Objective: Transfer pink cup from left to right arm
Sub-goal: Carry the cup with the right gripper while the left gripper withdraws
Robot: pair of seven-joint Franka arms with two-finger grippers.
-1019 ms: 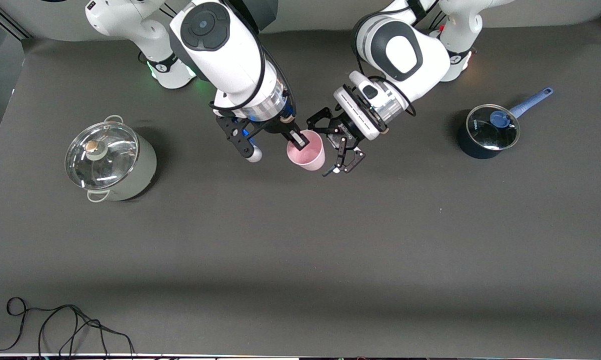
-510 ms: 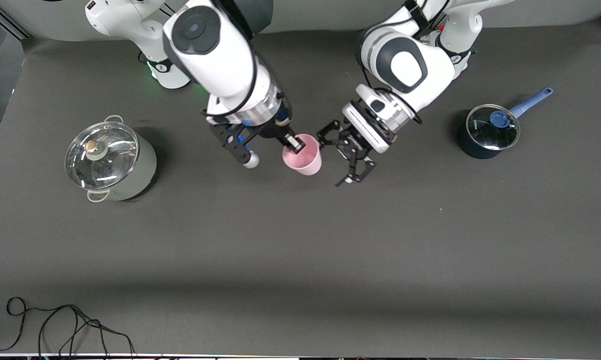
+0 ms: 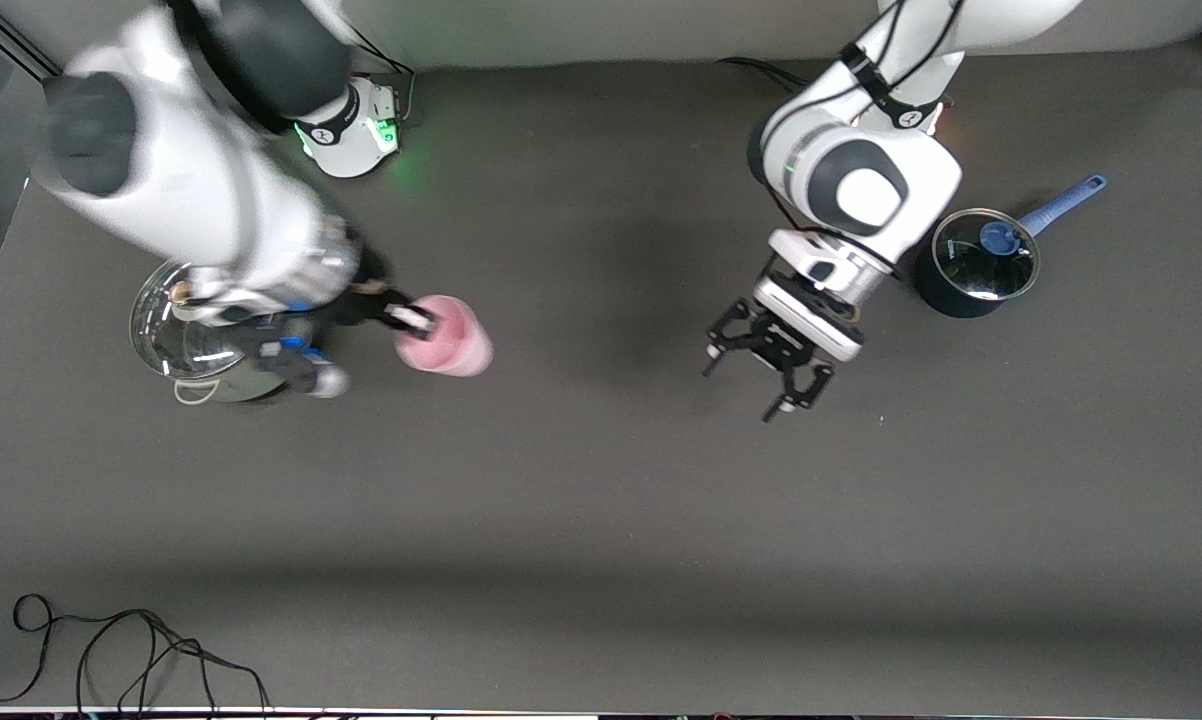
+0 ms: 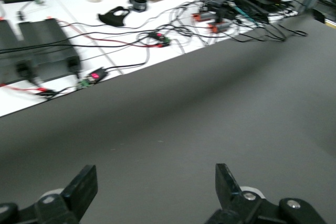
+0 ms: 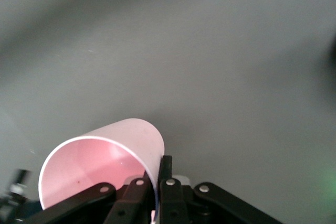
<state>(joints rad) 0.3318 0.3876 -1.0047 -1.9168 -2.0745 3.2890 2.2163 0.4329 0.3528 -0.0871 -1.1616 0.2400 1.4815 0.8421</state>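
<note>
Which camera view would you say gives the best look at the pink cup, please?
The right wrist view: the pink cup takes up its lower left part, rim pinched by the right claw. The front view shows it blurred, near the steel pot. The left wrist view shows the open left claw but no pink cup.

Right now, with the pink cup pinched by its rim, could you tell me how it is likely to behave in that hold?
The pink cup looks thin-walled, so it is probably light. The right gripper clamps only one wall at the rim, so the cup may pivot. Its smooth tapered side could let it slip.
</note>
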